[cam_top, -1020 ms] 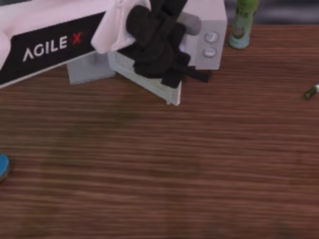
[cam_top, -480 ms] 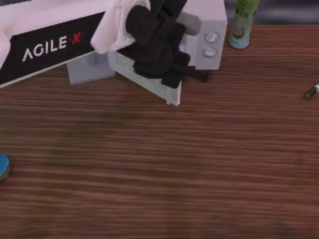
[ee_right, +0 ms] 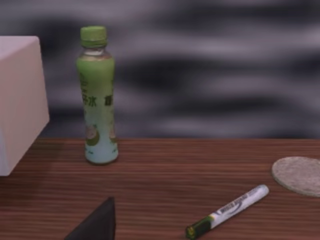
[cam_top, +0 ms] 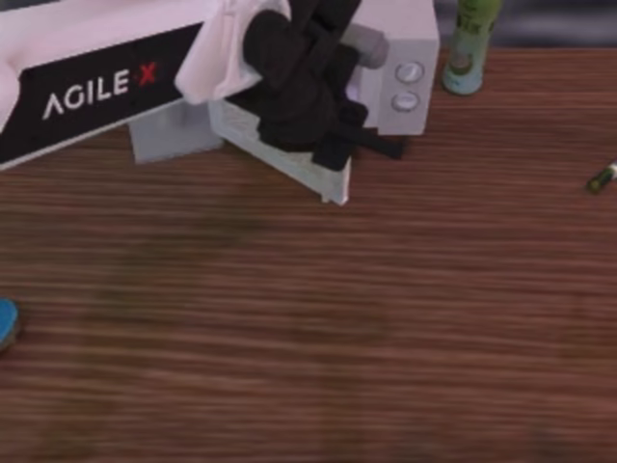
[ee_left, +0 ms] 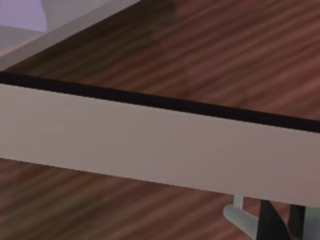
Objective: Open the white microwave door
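Observation:
The white microwave stands at the back middle of the table, its two silver knobs facing front. Its door is swung outward at an angle, free edge toward the table's middle. My left gripper sits at that free end, black against the white panel. In the left wrist view the door crosses as a broad pale band, and my left gripper is shut on its grey handle. My right arm is outside the top view; a bit of my right gripper shows above the wood.
A green bottle stands just right of the microwave. A marker lies near the right edge, with a round pad beyond it. A grey stand sits left of the door. A blue object is at the left edge.

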